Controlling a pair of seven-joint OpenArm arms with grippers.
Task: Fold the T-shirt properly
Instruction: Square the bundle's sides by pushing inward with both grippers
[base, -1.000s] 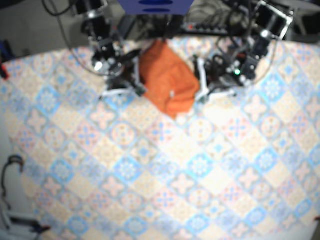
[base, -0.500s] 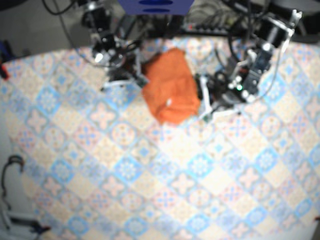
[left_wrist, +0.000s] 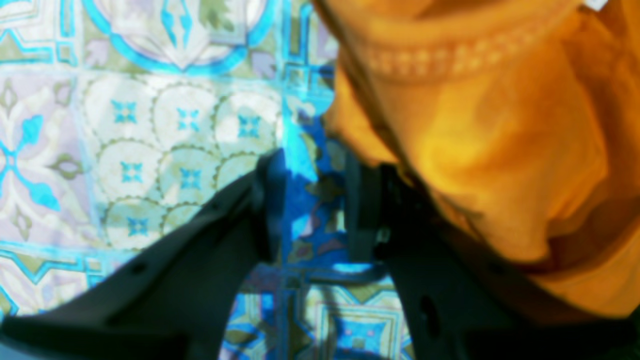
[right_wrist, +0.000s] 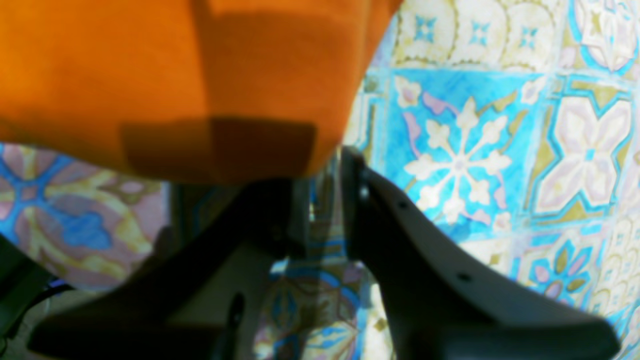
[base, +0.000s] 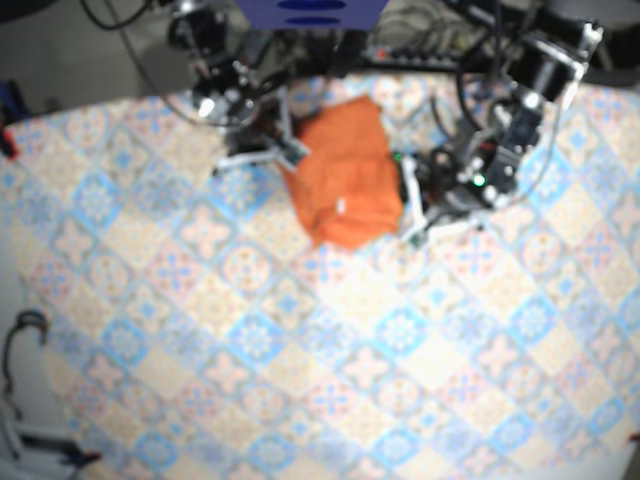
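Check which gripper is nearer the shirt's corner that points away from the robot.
Left. The left gripper sits beside the shirt, close to that corner; the right gripper is at the opposite, back edge.

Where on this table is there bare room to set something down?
Bare tablecloth spans everything nearer than the orange T-shirt, plus both side edges. Crowded: the far middle, where the left gripper and right gripper flank the T-shirt.
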